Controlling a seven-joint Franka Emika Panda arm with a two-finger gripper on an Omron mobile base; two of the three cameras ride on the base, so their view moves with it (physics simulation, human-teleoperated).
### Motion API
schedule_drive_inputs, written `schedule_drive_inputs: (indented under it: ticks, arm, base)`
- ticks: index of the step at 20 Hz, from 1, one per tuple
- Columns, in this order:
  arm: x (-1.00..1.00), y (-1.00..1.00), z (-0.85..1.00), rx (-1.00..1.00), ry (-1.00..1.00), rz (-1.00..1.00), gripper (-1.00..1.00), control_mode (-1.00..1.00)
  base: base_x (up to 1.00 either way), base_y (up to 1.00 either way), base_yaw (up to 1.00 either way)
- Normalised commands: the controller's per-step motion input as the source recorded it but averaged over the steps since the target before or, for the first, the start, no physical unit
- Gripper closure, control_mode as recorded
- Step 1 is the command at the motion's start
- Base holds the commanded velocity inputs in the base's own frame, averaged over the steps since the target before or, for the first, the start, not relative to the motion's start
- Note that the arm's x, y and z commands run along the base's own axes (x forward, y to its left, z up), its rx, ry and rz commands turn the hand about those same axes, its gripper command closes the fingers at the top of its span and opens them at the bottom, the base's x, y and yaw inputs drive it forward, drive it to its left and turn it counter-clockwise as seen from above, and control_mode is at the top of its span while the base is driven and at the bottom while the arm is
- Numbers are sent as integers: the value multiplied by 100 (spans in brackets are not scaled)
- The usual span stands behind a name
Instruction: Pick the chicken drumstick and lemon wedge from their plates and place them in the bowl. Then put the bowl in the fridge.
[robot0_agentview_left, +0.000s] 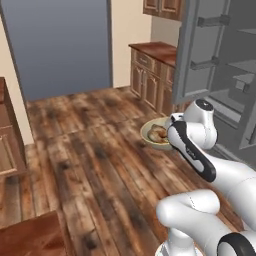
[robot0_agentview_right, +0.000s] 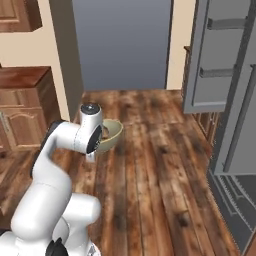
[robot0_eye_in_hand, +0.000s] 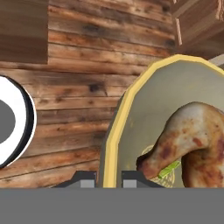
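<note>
Gripper (robot0_eye_in_hand: 108, 178) pinches the bowl (robot0_eye_in_hand: 114, 131) rim, drumstick (robot0_eye_in_hand: 192, 140) and lemon (robot0_eye_in_hand: 168, 169) inside; it should stay level toward the fridge (robot0_agentview_left: 220, 65) at 2 o'clock.

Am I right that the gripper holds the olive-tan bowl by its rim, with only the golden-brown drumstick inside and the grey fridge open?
Not quite: beside the golden-brown drumstick, the yellow-green lemon wedge also lies in the olive-tan bowl, as the hand view shows. The gripper straddles the rim; the grey fridge stands open.
</note>
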Motion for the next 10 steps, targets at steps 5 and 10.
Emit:
schedule_drive_inputs:
  ticks: [5,10]
  arm:
    - [0,0,0,0,0,0,100,100]
    - [0,0,0,0,0,0,100,100]
  base:
    - [71,15,-33]
    - [57,18,-48]
